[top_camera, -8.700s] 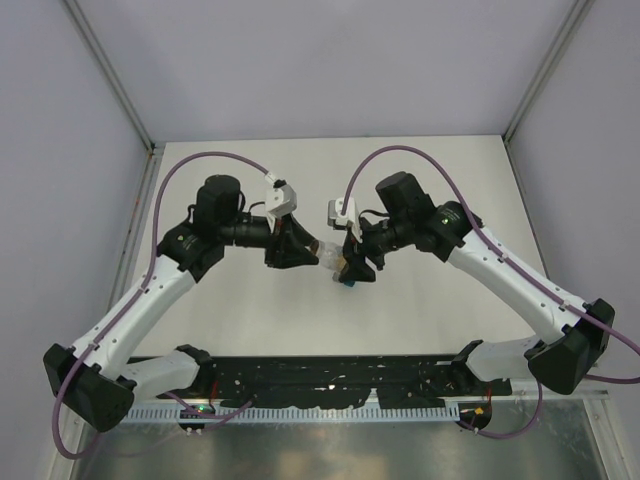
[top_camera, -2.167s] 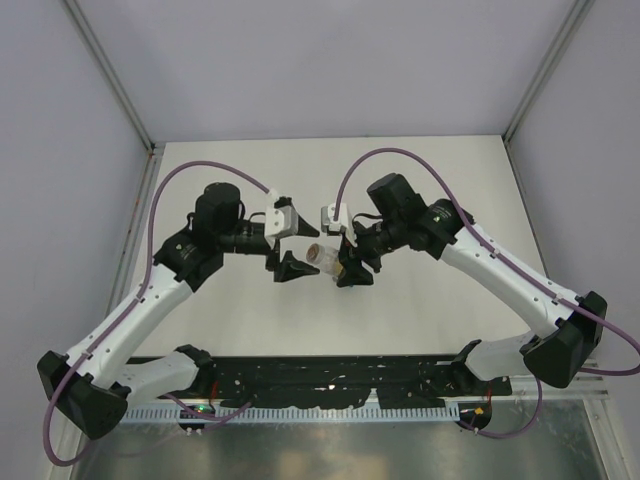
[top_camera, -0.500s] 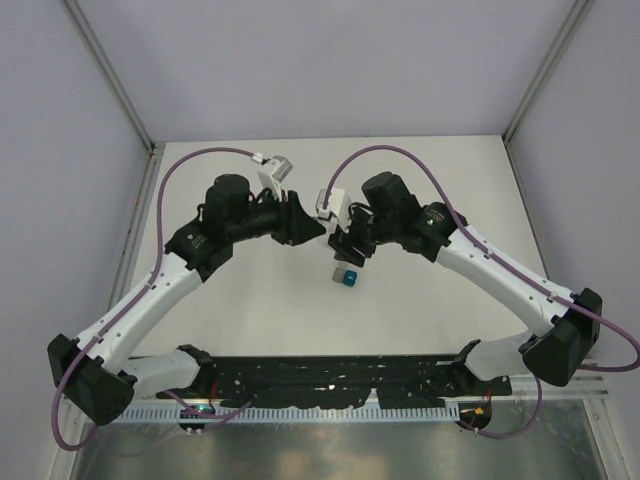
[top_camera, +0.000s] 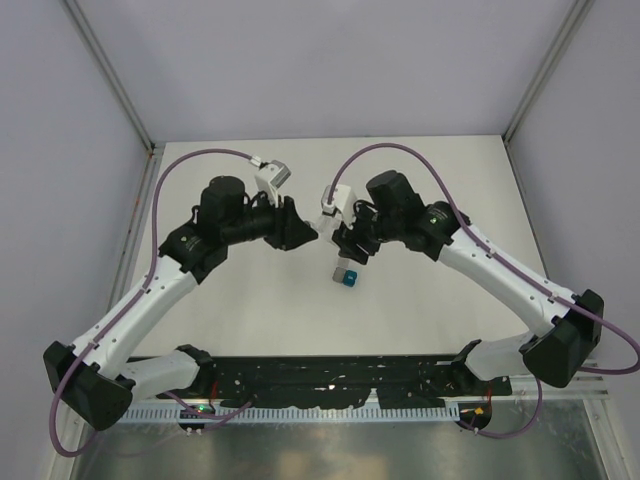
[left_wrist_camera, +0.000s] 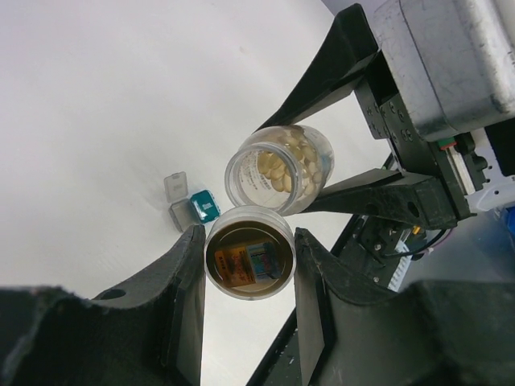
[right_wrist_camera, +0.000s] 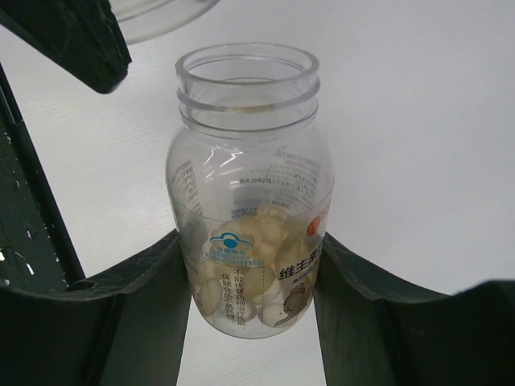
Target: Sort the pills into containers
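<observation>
My right gripper [right_wrist_camera: 249, 241] is shut on a clear bottle [right_wrist_camera: 248, 201], whose mouth is open and which holds pale pills [right_wrist_camera: 257, 241]. My left gripper [left_wrist_camera: 248, 237] is shut on the bottle's round cap [left_wrist_camera: 248, 256], held just beside the bottle's mouth [left_wrist_camera: 278, 167] and apart from it. On the table below stand the two tiny containers, a grey one [left_wrist_camera: 180, 214] and a teal one [left_wrist_camera: 206, 206]. From above, the containers [top_camera: 345, 277] sit just under the right gripper [top_camera: 345, 248], with the left gripper [top_camera: 303, 233] to their upper left.
White walls and metal posts enclose the white table [top_camera: 430, 180]. A black rail [top_camera: 320, 375] runs along the near edge between the arm bases. Purple cables loop above both arms.
About two seconds ago my left gripper stood open beside the bottle; now it is shut on the cap, off the bottle. Over the last half second both wrists shifted only slightly.
</observation>
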Motion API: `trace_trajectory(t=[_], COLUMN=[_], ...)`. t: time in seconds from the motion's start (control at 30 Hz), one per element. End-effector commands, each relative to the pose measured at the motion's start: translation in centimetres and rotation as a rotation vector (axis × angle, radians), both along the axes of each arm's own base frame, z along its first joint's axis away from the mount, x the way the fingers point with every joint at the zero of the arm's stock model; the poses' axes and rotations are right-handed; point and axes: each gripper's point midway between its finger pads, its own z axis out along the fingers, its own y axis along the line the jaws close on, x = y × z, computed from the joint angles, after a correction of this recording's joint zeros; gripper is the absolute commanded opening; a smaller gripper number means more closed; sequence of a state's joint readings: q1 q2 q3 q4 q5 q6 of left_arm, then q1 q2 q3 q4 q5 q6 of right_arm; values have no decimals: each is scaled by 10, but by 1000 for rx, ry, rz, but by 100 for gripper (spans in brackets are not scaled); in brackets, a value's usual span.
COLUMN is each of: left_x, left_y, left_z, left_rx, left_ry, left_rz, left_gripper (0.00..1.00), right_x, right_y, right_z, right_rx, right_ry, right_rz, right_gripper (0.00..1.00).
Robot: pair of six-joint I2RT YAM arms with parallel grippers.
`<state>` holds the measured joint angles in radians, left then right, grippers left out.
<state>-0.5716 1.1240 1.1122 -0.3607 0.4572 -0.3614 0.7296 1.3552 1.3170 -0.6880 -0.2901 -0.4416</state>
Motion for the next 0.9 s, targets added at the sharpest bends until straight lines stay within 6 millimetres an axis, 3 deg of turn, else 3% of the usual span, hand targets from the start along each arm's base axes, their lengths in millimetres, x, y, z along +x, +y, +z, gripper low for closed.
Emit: trace_trajectory(t=[0.0, 0.27, 0.53, 0.87], left_x=[7, 49, 88, 111], left_y=[10, 52, 80, 96], left_z=[0, -38, -103, -193], left_rx=[46, 198, 384, 572], left_ry=[-73, -96, -8, 223], left_rz=[-10, 150, 253, 323], left_gripper=[0, 4, 18, 22], right_x=[0, 0, -7, -14], right_y=[-2, -14, -27, -38], right_z=[20, 18, 16, 6], right_rx=[58, 53, 66, 62], right_ry=[-53, -78, -94, -94], right_rz=[-4, -18, -16, -21], right_gripper=[6, 6, 6, 6])
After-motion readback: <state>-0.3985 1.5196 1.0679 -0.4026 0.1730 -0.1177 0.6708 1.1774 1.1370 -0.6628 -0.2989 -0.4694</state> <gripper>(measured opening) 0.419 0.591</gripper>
